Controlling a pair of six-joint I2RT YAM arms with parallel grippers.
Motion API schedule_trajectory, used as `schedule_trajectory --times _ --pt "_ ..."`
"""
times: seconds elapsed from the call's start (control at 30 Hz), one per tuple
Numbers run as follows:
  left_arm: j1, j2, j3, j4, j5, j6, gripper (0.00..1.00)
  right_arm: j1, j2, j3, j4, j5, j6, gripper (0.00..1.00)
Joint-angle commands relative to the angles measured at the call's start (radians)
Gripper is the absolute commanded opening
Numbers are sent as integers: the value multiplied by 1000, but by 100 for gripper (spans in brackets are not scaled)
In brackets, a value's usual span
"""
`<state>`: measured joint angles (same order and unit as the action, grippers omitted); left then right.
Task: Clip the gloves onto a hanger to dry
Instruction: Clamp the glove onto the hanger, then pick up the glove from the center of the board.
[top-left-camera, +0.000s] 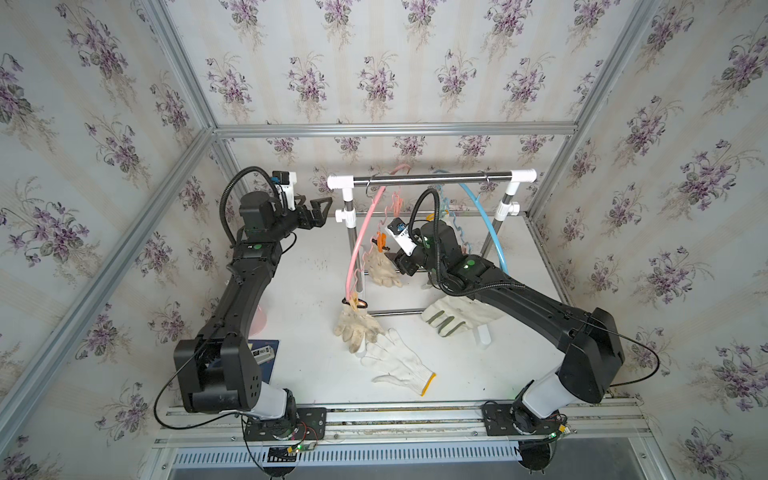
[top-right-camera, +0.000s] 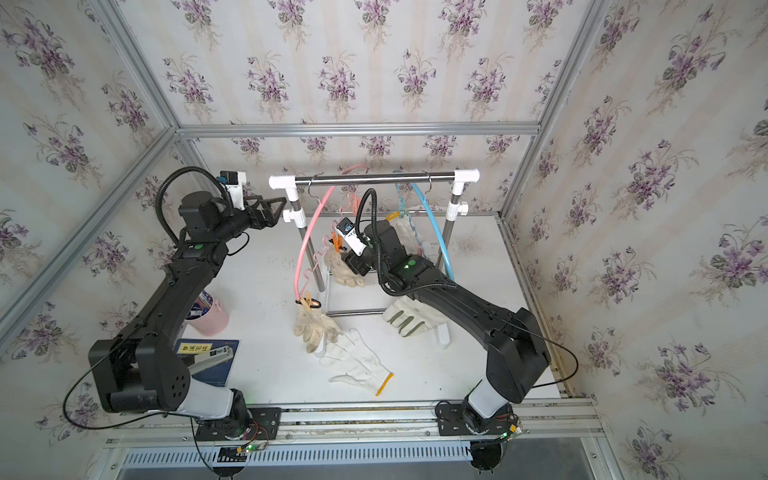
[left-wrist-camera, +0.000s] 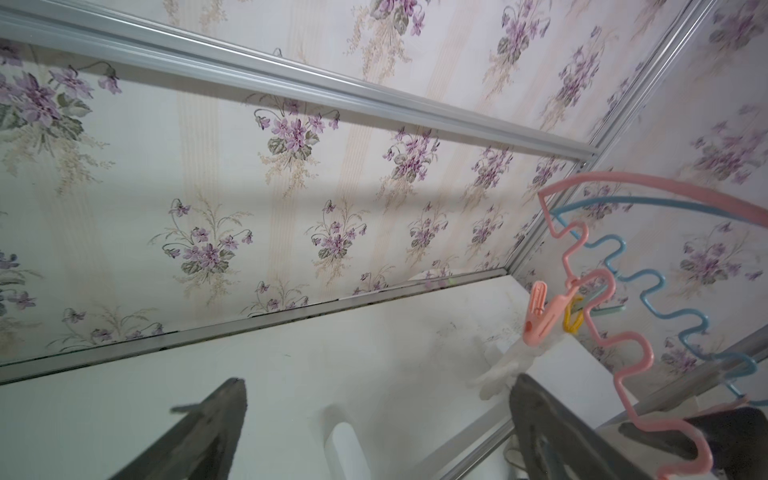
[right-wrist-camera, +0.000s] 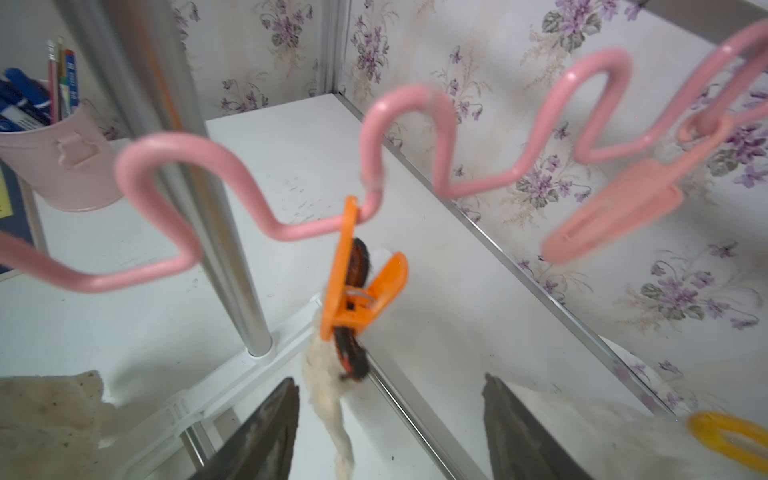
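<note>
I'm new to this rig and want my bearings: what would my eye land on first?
The wavy pink hanger hanging from the rack's bar, with dirty gloves clipped along it; an orange clip grips one right in front of the open right end effector. Next, a clean white glove lying loose on the table near the front.

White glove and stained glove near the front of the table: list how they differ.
The white glove looks clean; the stained glove is blotched brown. The white glove lies loose on the table, while the stained glove hangs clipped to the pink hanger. Both are knit gloves.
</note>
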<state>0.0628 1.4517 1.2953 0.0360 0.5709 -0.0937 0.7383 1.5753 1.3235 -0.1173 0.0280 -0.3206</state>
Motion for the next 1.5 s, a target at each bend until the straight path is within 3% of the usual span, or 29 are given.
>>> schedule_trajectory --times 0.0,0.17,0.27,0.3,0.43,0.57,0.73,0.93,1.2,1.47 --pt "-26 -81 5 -202 -173 154 100 4 -38 -3 -53 75 24 69" --pt "-24 -246 4 -244 -313 72 100 43 -167 -84 -77 69 52 65" --pt "-14 -323 16 -286 -601 -225 100 67 -242 -113 -125 27 98 63" --pt "-10 -344 25 -314 -596 -206 100 73 -263 -119 -146 -1 115 62" --pt "-12 -460 -47 -249 -341 -75 100 149 -334 -172 -214 -34 113 58" --pt "-64 -593 -131 -274 -122 11 100 272 -383 -273 -270 42 124 58" --pt "-230 -711 -180 -469 -99 124 99 352 -412 -399 -295 53 223 56" --pt "-383 -804 -233 -569 -30 127 98 467 -380 -548 -243 78 218 54" --pt "-405 -896 -245 -813 110 156 96 539 -273 -655 -114 72 216 52" --pt "-432 -885 -345 -720 159 67 94 551 -207 -671 -110 73 221 55"
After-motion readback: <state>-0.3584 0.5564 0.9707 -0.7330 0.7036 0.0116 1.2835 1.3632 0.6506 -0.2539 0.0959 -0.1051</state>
